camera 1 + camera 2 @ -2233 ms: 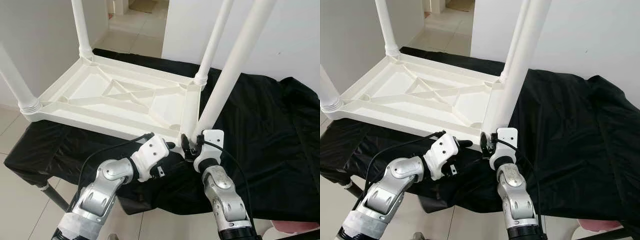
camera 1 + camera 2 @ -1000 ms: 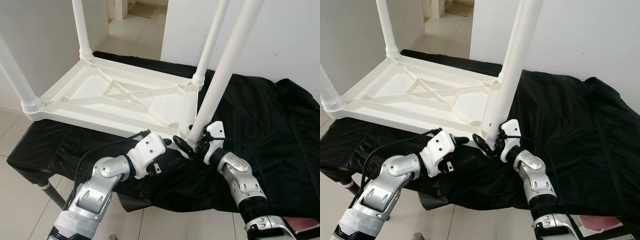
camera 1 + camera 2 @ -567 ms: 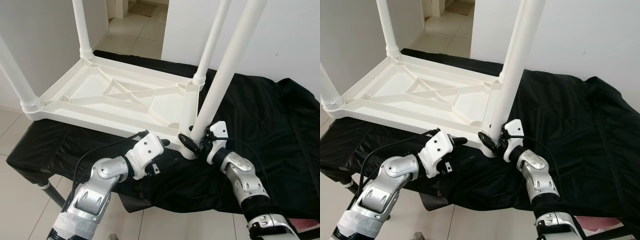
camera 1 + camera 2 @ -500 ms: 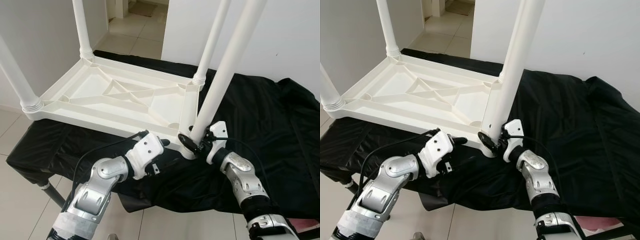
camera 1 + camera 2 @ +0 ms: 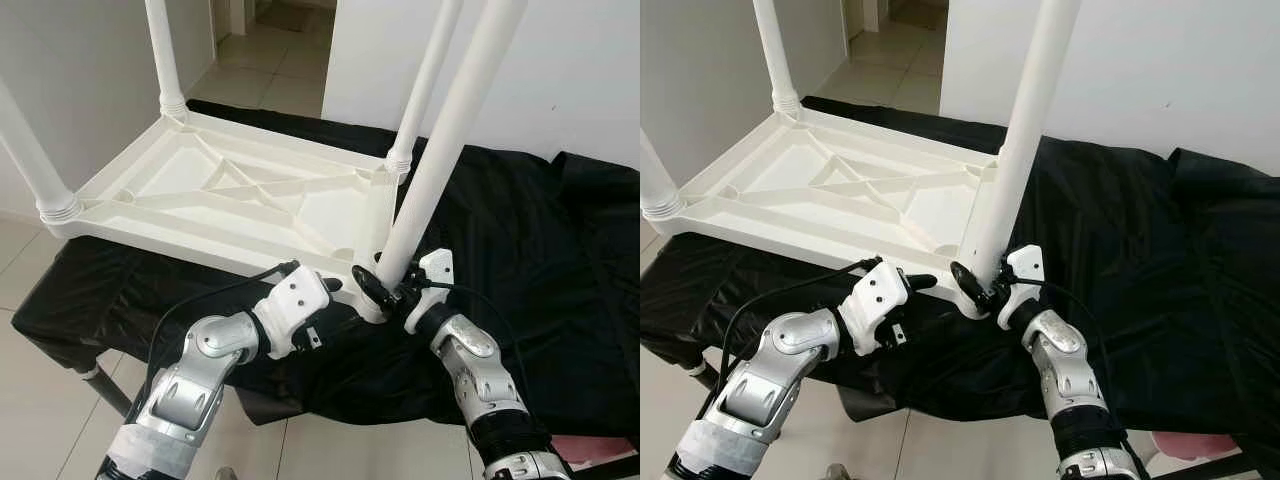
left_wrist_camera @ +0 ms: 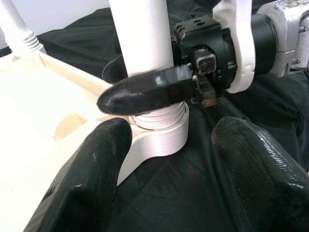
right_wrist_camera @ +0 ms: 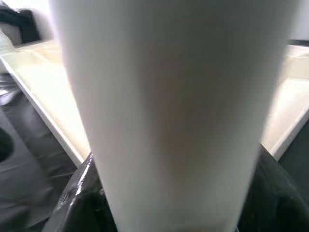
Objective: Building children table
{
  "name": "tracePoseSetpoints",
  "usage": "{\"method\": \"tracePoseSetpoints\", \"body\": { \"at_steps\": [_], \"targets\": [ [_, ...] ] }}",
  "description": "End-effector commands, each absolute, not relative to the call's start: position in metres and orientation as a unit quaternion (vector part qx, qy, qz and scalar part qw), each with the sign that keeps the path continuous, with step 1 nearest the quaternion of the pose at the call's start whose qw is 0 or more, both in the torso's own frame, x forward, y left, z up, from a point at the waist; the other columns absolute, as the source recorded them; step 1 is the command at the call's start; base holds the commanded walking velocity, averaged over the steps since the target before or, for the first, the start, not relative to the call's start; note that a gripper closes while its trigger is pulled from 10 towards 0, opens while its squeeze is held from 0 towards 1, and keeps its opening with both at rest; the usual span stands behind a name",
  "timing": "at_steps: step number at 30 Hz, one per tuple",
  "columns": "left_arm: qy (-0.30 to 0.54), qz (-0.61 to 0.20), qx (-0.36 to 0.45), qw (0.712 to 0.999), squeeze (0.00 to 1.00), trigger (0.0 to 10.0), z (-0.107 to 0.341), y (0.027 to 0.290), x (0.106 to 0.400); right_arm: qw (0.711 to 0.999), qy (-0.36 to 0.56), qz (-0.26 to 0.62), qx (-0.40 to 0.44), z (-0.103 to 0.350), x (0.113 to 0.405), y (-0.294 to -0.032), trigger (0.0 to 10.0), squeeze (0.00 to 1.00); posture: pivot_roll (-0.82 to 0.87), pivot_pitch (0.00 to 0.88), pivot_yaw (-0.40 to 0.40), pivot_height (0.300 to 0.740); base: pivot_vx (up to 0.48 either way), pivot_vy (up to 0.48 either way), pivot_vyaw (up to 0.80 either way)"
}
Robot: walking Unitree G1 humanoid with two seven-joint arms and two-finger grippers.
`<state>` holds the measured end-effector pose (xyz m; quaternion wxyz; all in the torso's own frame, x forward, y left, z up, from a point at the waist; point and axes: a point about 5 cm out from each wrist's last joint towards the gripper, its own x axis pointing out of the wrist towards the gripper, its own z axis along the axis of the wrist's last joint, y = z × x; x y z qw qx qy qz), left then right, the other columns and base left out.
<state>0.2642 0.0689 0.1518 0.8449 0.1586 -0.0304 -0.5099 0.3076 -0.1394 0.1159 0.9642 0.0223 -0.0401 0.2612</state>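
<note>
Left eye view: white tabletop (image 5: 230, 200) upside down on black cloth (image 5: 520, 250), three legs upright in the other corners. Left gripper (image 5: 335, 287) at tabletop's near edge, just left of the near-right corner socket, fingers (image 6: 96, 179) spread, holding nothing. Right gripper (image 5: 378, 285) clamps the base of the fourth leg (image 5: 440, 150), seated in that socket (image 6: 159, 135), slightly tilted.

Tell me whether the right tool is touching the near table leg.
Touching. In the left wrist view the right tool has a black finger pressed across the near table leg, just above its threaded base; the right wrist view shows the leg between the fingers.
</note>
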Motion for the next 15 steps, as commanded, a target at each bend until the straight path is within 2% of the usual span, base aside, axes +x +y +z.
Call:
{"method": "tracePoseSetpoints", "body": {
  "at_steps": [1, 3, 7, 9, 15],
  "targets": [
    [-0.033, -0.49, 0.163, 0.856, 0.0, 10.0, 0.153, 0.067, 0.266, 0.98, -0.007, 0.199, 0.01, 0.107, 0.306, -0.144, 10.0, 0.0, 0.03, 0.051, -0.078, 0.74, 0.0, 0.0, 0.0],
    [-0.033, -0.49, 0.162, 0.856, 0.0, 10.0, 0.153, 0.067, 0.266, 0.989, 0.011, 0.144, 0.013, 0.101, 0.304, -0.146, 10.0, 0.0, 0.03, 0.051, -0.082, 0.74, 0.0, 0.0, 0.0],
    [-0.033, -0.49, 0.162, 0.856, 0.0, 10.0, 0.153, 0.067, 0.266, 0.994, 0.028, 0.099, 0.021, 0.096, 0.3, -0.145, 10.0, 0.0, 0.03, 0.053, -0.086, 0.74, 0.0, 0.0, 0.0],
    [-0.033, -0.49, 0.16, 0.856, 0.0, 10.0, 0.152, 0.066, 0.265, 0.997, 0.046, 0.042, 0.041, 0.089, 0.293, -0.132, 10.0, 0.0, 0.03, 0.053, -0.088, 0.74, 0.0, 0.0, 0.0],
    [-0.034, -0.491, 0.16, 0.855, 0.0, 10.0, 0.152, 0.065, 0.265, 0.996, 0.054, 0.028, 0.066, 0.088, 0.288, -0.114, 10.0, 0.0, 0.03, 0.05, -0.091, 0.74, 0.0, 0.0, 0.0]
  ]
}}
